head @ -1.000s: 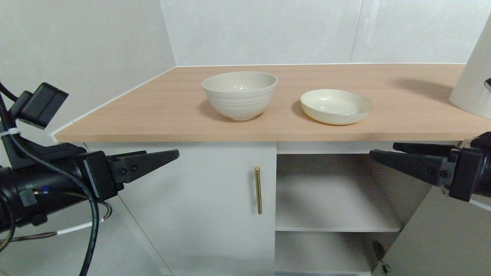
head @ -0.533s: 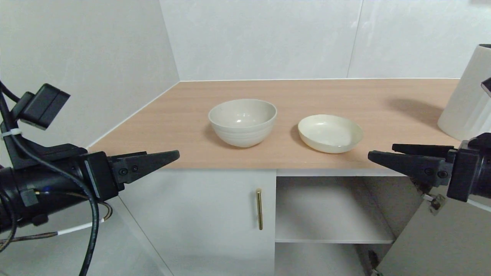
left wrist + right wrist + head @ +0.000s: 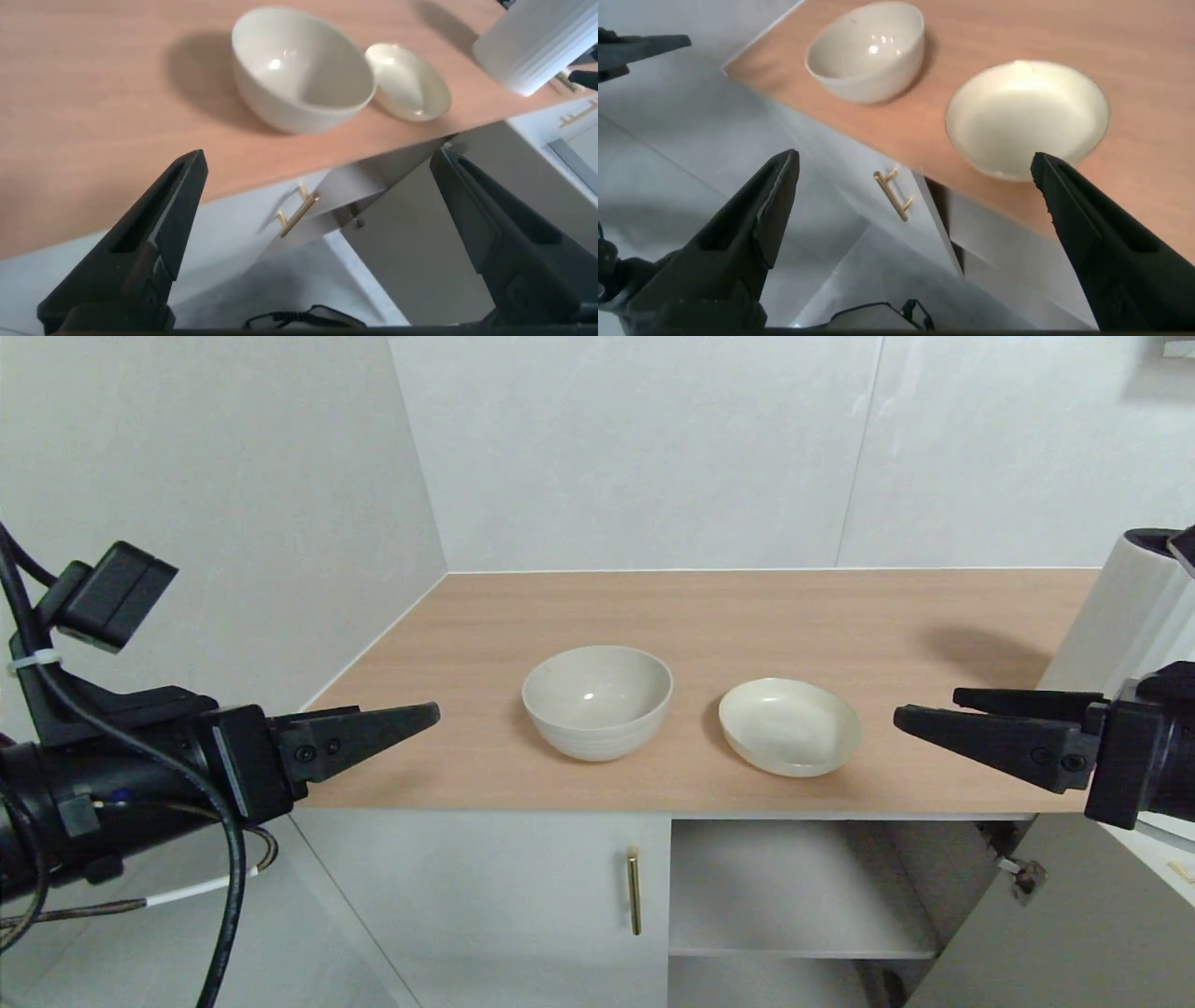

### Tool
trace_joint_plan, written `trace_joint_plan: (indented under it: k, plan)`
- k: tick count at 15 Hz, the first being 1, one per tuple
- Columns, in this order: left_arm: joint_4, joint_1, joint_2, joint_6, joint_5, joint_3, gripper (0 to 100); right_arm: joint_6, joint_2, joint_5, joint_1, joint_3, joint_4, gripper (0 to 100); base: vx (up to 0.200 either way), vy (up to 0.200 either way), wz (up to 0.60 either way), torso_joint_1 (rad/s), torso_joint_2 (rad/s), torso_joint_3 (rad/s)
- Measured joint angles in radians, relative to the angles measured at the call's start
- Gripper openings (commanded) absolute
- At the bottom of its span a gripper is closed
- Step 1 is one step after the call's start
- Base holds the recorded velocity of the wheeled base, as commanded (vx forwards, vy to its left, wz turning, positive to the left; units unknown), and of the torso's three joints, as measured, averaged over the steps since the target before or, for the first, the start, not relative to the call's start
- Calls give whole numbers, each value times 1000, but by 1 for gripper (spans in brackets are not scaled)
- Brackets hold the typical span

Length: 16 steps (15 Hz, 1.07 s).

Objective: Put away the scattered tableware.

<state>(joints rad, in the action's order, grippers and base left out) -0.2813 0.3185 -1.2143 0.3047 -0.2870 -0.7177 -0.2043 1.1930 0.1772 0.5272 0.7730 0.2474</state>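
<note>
The deep bowl [image 3: 597, 702] is sitting upright on the countertop [image 3: 747, 607]. The shallow dish [image 3: 790, 725] is resting near it without touching, on the side toward the right jaws. Both pieces are lying in the gap between the two pairs of jaws. The bowl is facing the tips of the left gripper [image 3: 415, 716] and the dish those of the right gripper [image 3: 927, 702], and each piece is sitting clear of the tips pointing at it.

Both pairs of jaws are standing spread wide with nothing between them, as the wrist views are showing plainly. They are probably being held that way so that either can close over a rim. The arms are pointing inward at each other along the counter's front edge, likely so that each is covering its own piece.

Below and between the jaws, a cupboard compartment [image 3: 794, 887] is standing exposed, with its open door [image 3: 1074, 924] swung out under the right jaws. It is seemingly being kept ready as the place to stow the tableware. Toward the left jaws, the closed door [image 3: 485, 896] is carrying a brass handle [image 3: 635, 891]. Beyond the right jaws, a white cylinder [image 3: 1106, 616] is standing on the counter. With both pieces on top, the putting away is not yet begun.
</note>
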Motion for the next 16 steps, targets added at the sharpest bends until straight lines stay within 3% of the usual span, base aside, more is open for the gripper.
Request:
trace_joint_plan:
  k: [4,7,10,11,13,15,16]
  plan:
    - [3,0,-19,0,0,-19,100,13,26,-3,-3,1,9,100,0,0,0,111,-259,-155]
    - [57,0,-68,0,3,-117,100,11,98,-25,-27,87,-44,100,0,0,0,4,-19,-7]
    - [305,-1,-147,10,79,-310,100,-69,225,-158,-54,293,-292,100,0,0,0,0,0,0]
    - [393,0,-182,24,135,-371,100,-110,271,-237,-61,352,-355,100,0,0,0,0,0,0]
    - [457,12,-258,76,228,-436,100,-128,331,-320,-66,398,-374,100,0,0,0,0,0,0]
    - [410,71,-348,177,322,-462,100,-131,373,-371,-65,409,-374,100,0,0,0,0,0,0]
    - [345,96,-390,207,367,-466,100,-133,389,-383,-65,411,-373,100,0,0,0,0,0,0]
